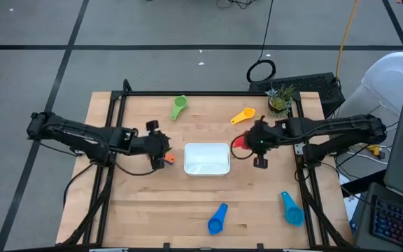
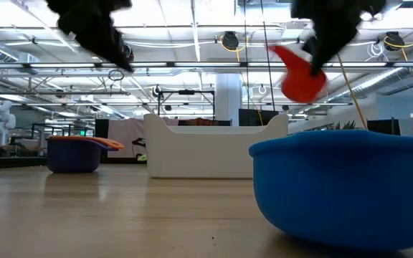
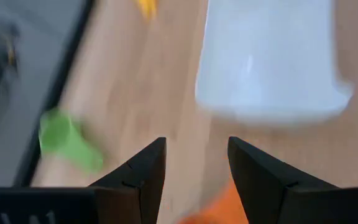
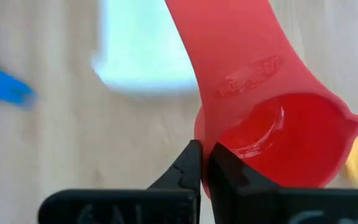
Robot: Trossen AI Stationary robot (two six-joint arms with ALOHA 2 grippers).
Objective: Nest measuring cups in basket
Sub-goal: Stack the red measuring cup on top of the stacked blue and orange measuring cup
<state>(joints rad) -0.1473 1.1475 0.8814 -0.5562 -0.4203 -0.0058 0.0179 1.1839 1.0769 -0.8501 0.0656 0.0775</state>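
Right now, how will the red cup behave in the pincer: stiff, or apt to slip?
The red cup looks like rigid plastic, so probably stiff and light. The right pincer pinches only its rim; the glossy surface may let it swivel or slip.

The table (image 1: 145,203) is pale wood with a fine grain and a soft sheen. On it, the basket (image 1: 207,159) is white plastic, smooth and a little glossy. The red cup (image 4: 272,134), just beside the basket, is translucent glossy plastic with raised lettering on its handle. The dark blue cup (image 2: 346,186) looks smooth, with a satin plastic surface. The green cup (image 1: 179,107), yellow cup (image 1: 243,115) and light blue cup (image 1: 290,208) also look like plain smooth plastic. The right gripper (image 4: 205,163) has matt black fingers (image 4: 185,171).
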